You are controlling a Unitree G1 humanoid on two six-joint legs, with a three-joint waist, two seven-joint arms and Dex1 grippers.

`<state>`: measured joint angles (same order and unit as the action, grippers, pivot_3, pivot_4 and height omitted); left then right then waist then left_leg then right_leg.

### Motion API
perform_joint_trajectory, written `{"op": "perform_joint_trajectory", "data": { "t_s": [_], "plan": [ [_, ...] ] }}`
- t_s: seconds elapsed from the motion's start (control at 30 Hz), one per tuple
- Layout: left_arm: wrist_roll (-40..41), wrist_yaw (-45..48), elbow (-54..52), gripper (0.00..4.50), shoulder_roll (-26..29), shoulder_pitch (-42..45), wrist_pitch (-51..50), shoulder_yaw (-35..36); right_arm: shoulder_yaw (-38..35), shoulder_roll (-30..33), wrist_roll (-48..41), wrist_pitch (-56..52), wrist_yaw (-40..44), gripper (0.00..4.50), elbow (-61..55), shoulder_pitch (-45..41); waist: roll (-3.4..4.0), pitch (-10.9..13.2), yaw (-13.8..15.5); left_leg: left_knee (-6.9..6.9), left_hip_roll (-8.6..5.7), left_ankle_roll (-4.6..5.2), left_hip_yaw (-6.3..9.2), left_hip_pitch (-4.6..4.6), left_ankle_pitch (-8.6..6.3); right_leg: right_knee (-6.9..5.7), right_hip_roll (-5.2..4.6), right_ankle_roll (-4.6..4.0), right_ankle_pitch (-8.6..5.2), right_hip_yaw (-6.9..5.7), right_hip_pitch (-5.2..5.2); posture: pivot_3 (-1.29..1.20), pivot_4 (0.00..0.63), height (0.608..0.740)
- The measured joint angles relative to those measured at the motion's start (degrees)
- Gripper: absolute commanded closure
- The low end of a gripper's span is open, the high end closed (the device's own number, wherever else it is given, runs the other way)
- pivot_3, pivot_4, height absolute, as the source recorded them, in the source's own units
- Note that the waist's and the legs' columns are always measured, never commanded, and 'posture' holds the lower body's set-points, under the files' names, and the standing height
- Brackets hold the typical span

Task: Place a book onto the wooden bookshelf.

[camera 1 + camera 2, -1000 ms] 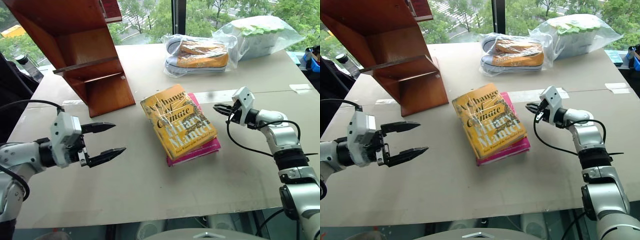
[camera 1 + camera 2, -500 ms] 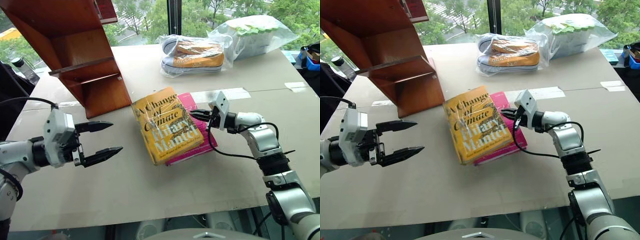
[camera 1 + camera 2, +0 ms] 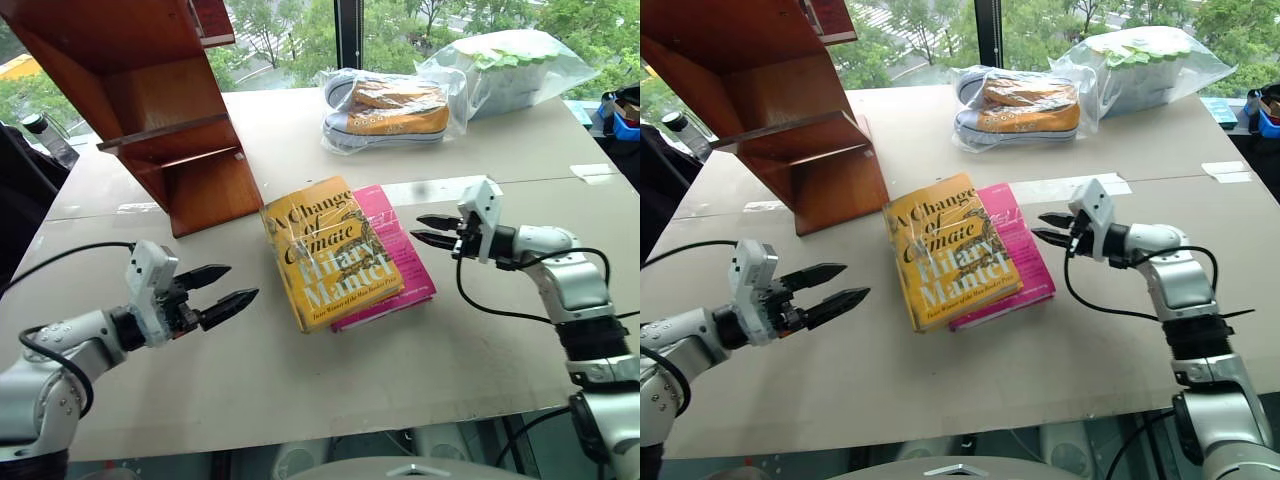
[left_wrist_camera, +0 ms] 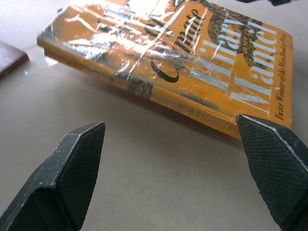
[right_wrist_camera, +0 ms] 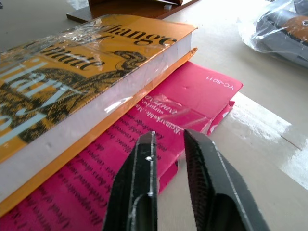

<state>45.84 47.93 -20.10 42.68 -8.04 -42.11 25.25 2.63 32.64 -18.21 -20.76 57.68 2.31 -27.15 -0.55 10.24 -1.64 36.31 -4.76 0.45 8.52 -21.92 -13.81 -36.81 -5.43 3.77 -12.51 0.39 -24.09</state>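
Pink paperback (image 3: 397, 250) mid-table; bagged sneakers (image 3: 392, 108) (clear plastic) beside bagged green-white item (image 3: 520, 62), far edge.

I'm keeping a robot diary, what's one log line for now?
book: flat on pink paperback | left tool: open, facing book | right tool: slightly open, empty | wooden bookshelf: holding a red book

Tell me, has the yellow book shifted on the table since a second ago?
Yes. The yellow book slid left toward the wooden bookshelf, uncovering more of the pink paperback.
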Motion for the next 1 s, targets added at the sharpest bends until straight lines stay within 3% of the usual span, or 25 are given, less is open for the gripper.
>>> {"op": "perform_joint_trajectory", "data": {
  "t_s": [0.1, 0.17, 0.27, 0.4, 0.6, 0.73, 0.93, 0.97, 1.0],
  "plan": [
    [6.9, -5.6, 0.6, 0.0, -3.1, 1.2, -8.3, -0.1, -3.8, 4.1, -4.1, -3.8, 1.2, 0.8, -6.9, 3.9, 0.0, 0.0, 0.0, 0.0, 0.02, 0.01, -0.07, 0.03, 0.0, -0.03, -0.01, 0.02, 0.0, 0.05, 0.0, 0.0, 0.15, 0.74],
    [14.0, -11.9, 1.6, 0.0, -7.4, 3.3, -14.4, 0.1, -6.6, 7.9, -8.2, -7.9, 2.5, 0.07, -12.4, 7.3, 0.0, 0.0, 0.3, 0.04, 0.02, 0.01, -0.08, 0.02, -0.01, -0.03, -0.02, 0.07, 0.03, 0.05, 0.01, 0.0, 0.15, 0.74],
    [24.2, -23.1, 5.8, 0.0, -14.4, 6.2, -21.7, -0.5, -10.5, 11.6, -15.5, -14.6, 3.6, 0.07, -22.3, 14.0, -0.16, 0.0, 0.9, 0.13, 0.03, 0.01, -0.04, 0.03, -0.01, -0.07, 0.0, 0.11, 0.05, 0.02, 0.04, 0.0, 0.15, 0.74],
    [33.8, -33.1, 9.1, 0.0, -18.5, 8.9, -25.4, -1.1, -13.4, 13.5, -22.1, -20.4, 1.6, 0.07, -30.0, 17.3, -0.18, 0.0, 1.1, 0.26, 0.02, 0.02, -0.17, 0.09, 0.0, -0.08, -0.01, 0.3, 0.16, 0.18, 0.12, 0.0, 0.15, 0.74],
    [43.3, -40.4, 15.0, 0.0, -23.1, 11.5, -25.9, -2.5, -17.1, 14.9, -26.3, -23.2, -2.2, 0.07, -34.1, 18.5, -0.19, -0.1, 2.5, 0.58, 0.01, 0.02, -0.21, 0.16, 0.0, -0.07, 0.0, 0.34, 0.14, 0.19, 0.35, 0.0, 0.15, 0.74],
    [46.3, -42.2, 17.8, 1.07, -23.2, 12.1, -25.9, -3.4, -17.4, 14.9, -28.9, -23.2, -3.4, 0.0, -35.0, 18.3, -0.2, -0.1, 2.8, 0.59, -0.03, 0.02, -0.21, 0.09, 0.0, 0.0, -0.04, 0.23, 0.23, 0.18, 0.34, 0.0, 0.15, 0.74],
    [48.5, -42.7, 18.8, 4.08, -22.9, 13.0, -25.8, -5.2, -18.4, 14.2, -32.6, -22.4, -4.1, 0.0, -35.0, 16.9, -0.21, -0.1, 2.7, 0.59, -0.02, 0.02, -0.2, 0.04, 0.0, 0.03, -0.05, 0.07, 0.26, 0.17, 0.31, 0.0, 0.15, 0.74],
    [48.9, -42.7, 18.8, 4.48, -22.9, 13.3, -25.6, -5.3, -18.4, 14.2, -32.8, -22.3, -4.2, 0.0, -35.0, 16.9, -0.21, -0.1, 2.7, 0.59, -0.02, 0.03, -0.2, 0.04, 0.0, 0.03, -0.05, 0.06, 0.25, 0.17, 0.31, 0.0, 0.15, 0.74],
    [49.0, -42.7, 18.6, 4.48, -22.7, 13.5, -25.4, -5.5, -18.4, 14.2, -33.0, -22.0, -4.2, 0.0, -35.0, 16.9, -0.21, -0.1, 2.7, 0.59, -0.02, 0.03, -0.2, 0.04, 0.0, 0.03, -0.05, 0.05, 0.25, 0.17, 0.31, 0.0, 0.15, 0.74]
  ]
}}
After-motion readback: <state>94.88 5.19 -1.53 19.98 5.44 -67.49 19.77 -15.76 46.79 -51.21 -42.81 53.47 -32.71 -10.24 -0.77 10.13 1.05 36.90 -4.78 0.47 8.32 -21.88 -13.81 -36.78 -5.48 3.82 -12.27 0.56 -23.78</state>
